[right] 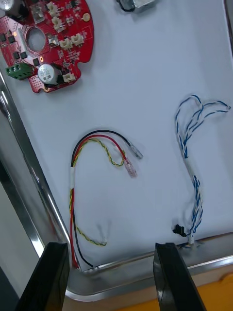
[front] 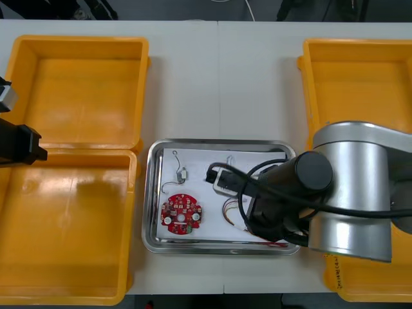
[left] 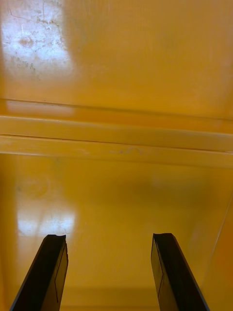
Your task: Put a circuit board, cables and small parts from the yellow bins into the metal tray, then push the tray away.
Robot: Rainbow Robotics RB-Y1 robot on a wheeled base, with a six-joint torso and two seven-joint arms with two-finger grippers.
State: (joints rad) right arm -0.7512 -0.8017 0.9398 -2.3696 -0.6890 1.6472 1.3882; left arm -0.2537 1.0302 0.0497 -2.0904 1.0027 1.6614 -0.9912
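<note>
Counting in the metal tray (front: 153,193), we find one circuit board (front: 181,215), one blue-white cable (right: 190,160), one red-yellow cable (right: 92,160), one small metal part (front: 182,172); right hand (right: 110,248) hangs above the cables, spread open, empty; left hand (left: 109,238), open too, over two yellow bins (front: 77,84).

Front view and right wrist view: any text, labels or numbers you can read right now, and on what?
Nothing legible.
On the circuit board: tiny marks by its parts, too small to read.
On the right near yellow bin: small dark marks on its rim, too small to read.
The right gripper hangs open over the metal tray, the left gripper over the left bins.
</note>
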